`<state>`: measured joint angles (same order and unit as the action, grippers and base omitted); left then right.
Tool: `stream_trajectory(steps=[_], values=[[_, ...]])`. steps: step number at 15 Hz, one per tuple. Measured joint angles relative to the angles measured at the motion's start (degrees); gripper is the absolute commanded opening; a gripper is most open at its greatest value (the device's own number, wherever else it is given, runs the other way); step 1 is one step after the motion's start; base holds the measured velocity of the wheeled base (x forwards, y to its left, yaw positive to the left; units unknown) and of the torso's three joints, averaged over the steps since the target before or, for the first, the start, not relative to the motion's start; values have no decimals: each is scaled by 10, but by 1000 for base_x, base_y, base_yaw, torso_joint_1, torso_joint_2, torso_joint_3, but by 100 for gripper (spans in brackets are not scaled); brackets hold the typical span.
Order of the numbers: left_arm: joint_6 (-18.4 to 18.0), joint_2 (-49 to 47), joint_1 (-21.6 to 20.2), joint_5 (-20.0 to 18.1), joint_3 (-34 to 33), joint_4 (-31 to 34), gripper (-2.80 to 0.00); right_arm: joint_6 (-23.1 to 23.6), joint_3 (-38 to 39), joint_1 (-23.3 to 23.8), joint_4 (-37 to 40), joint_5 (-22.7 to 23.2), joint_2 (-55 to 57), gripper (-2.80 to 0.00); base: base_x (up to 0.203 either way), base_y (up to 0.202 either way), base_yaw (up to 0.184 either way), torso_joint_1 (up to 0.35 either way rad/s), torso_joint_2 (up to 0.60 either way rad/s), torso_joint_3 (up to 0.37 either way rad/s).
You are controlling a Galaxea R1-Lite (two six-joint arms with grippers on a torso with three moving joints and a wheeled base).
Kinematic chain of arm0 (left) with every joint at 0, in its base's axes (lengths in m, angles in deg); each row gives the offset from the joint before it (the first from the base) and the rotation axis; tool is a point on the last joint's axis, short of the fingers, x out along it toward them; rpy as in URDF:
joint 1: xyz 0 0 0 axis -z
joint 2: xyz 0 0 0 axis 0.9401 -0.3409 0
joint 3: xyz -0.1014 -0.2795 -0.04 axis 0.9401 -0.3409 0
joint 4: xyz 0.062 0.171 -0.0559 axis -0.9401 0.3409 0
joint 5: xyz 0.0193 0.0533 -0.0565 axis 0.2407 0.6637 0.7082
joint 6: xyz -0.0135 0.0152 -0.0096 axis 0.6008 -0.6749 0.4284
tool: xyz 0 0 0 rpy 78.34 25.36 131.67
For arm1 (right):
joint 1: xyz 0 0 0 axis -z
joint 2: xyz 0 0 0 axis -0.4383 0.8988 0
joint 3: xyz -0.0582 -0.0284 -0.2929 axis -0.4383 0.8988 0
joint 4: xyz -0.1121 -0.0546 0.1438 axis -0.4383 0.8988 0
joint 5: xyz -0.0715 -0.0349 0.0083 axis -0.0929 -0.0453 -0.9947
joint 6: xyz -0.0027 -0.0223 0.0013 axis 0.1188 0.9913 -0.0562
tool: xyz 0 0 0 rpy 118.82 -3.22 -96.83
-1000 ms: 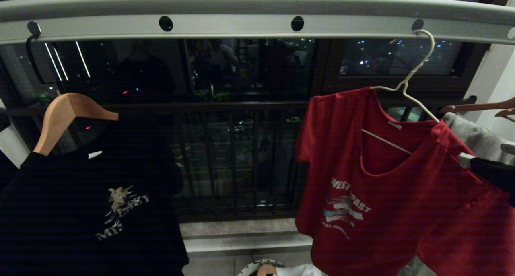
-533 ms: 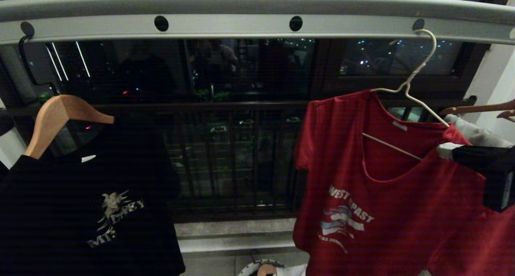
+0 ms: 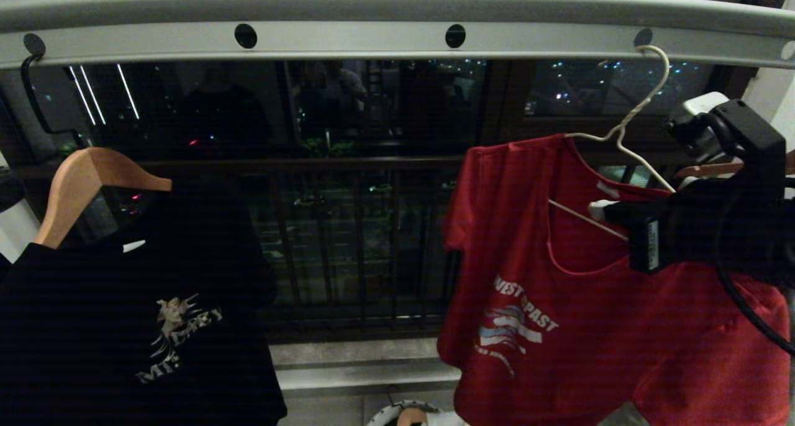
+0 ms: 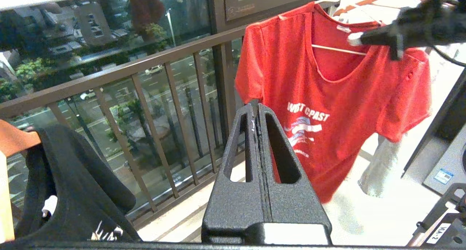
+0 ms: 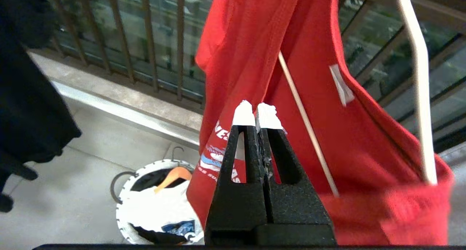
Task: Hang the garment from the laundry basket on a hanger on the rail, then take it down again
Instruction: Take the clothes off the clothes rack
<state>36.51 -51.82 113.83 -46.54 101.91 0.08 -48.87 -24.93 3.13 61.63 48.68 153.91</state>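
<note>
The red garment (image 3: 559,314) hangs on the white wire hanger (image 3: 628,125), whose hook sits in a hole of the grey rail (image 3: 372,41). My right gripper (image 3: 595,210) is shut with nothing in it. Its white-taped tips are level with the neck opening, close beside the hanger's lower wire (image 5: 305,122); I cannot tell if they touch it. From the right wrist the gripper (image 5: 256,113) points at the garment (image 5: 367,151), with the laundry basket (image 5: 122,191) on the floor below. My left gripper (image 4: 255,106) is shut and empty, held low and apart from the garment (image 4: 338,97).
A black T-shirt (image 3: 124,326) hangs on a wooden hanger (image 3: 87,177) at the left of the rail. Dark window railing bars (image 3: 360,246) run behind. The basket holds a white T-shirt (image 5: 156,206) and an orange hanger (image 5: 174,174). Another wooden hanger (image 3: 708,168) shows far right.
My right arm has come leftward from the garment's right shoulder to the neck opening. The garment and hanger have swung slightly left. The left arm has not moved.
</note>
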Motion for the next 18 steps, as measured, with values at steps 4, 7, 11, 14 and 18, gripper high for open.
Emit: stream_trajectory(steps=[4,7,11,14,18], values=[[0,-2,0,0,-1,0,-280,3,-37,23,-26,-14,53,-280,0,0,0,0,0,0],[0,-3,0,0,-2,0,-280,14,-46,35,-35,-23,69,-280,0,0,0,0,0,0],[0,-3,0,-1,-2,0,-280,38,-48,42,-57,-65,82,-280,0,0,0,0,0,0],[0,-3,0,-1,-2,0,-280,42,-49,43,-61,-82,86,-280,0,0,0,0,0,0],[-1,-2,0,-1,-2,0,-280,44,-48,42,-61,-85,85,-280,0,0,0,0,0,0]])
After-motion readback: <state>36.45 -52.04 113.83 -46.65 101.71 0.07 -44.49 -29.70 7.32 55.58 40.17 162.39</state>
